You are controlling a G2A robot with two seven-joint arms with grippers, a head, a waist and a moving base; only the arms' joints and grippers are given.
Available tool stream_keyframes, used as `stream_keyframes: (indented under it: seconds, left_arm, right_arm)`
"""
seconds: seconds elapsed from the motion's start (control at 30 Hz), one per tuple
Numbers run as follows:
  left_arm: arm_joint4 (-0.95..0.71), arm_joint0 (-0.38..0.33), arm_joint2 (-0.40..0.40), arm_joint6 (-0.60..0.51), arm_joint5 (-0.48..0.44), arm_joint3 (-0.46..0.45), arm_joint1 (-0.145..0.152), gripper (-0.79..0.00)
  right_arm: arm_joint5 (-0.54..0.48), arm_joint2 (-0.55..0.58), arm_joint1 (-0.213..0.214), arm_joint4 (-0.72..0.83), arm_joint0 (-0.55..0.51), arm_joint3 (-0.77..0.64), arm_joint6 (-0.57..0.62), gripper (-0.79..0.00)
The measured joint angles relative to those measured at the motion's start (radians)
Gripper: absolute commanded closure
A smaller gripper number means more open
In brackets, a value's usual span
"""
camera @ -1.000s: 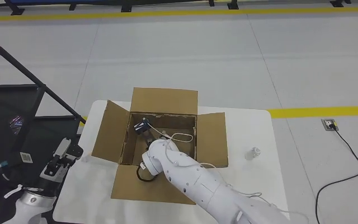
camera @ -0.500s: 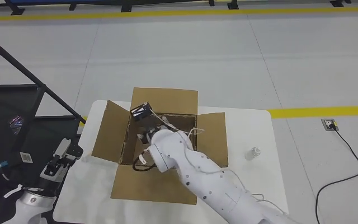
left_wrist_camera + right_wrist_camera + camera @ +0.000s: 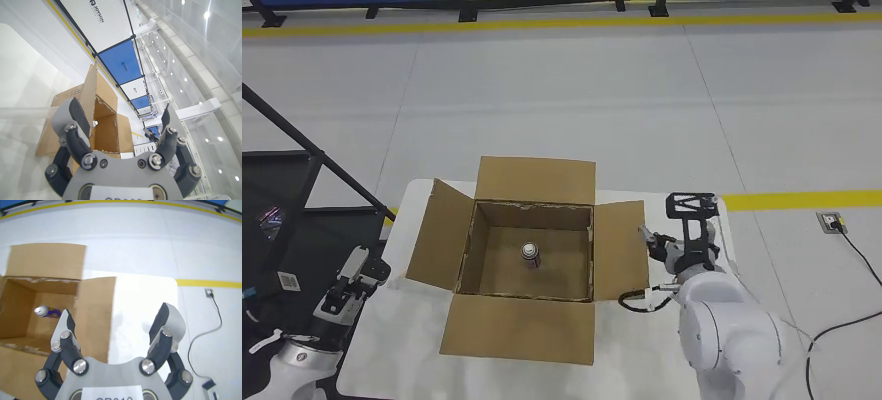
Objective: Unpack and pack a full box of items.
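Cropping at the lower left of the top view takes away most of the left arm, which lies low beside the left edge of the counter (image 3: 402,335), well apart from the box (image 3: 520,325). Its wrist view shows the left tool (image 3: 122,106) tilted up toward the hall ceiling. The pads are spread wide with nothing between them, and one dark pad overlaps the near flap and blocks part of it.

The box sits mid-counter with all four flaps folded outward. Near the middle of its floor is the bottle (image 3: 530,253), apparently upright. From above it is seen cap-first, so its body is hard to make out. The left wrist view catches little more than its white cap past a flap edge. In the right wrist view its purple label runs behind a tool finger.

Right of the box, the bulky right arm covers a stretch of counter at the lower right of the top view. The right tool (image 3: 690,203) hangs over bare counter just beside the right flap, roughly level, fingers wide apart and empty. Farther right, a floor socket (image 3: 832,222) and a dark cable (image 3: 842,330) lie on the floor.
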Motion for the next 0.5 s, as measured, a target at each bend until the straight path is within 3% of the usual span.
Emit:
stream_keyframes:
  seconds: [0.27, 0.5]
  left_arm:
    - [0.000, 0.000, 0.000, 0.000, 0.000, 0.000, 0.000, -0.785]
    - [0.000, 0.000, 0.000, 0.000, 0.000, 0.000, 0.000, -0.785]
  right_arm:
    - [-0.049, 0.214, 0.016, 0.077, 0.034, 0.215, 0.076, -0.785]
    - [-0.109, 0.230, 0.023, 0.116, 0.087, 0.360, 0.120, -0.760]
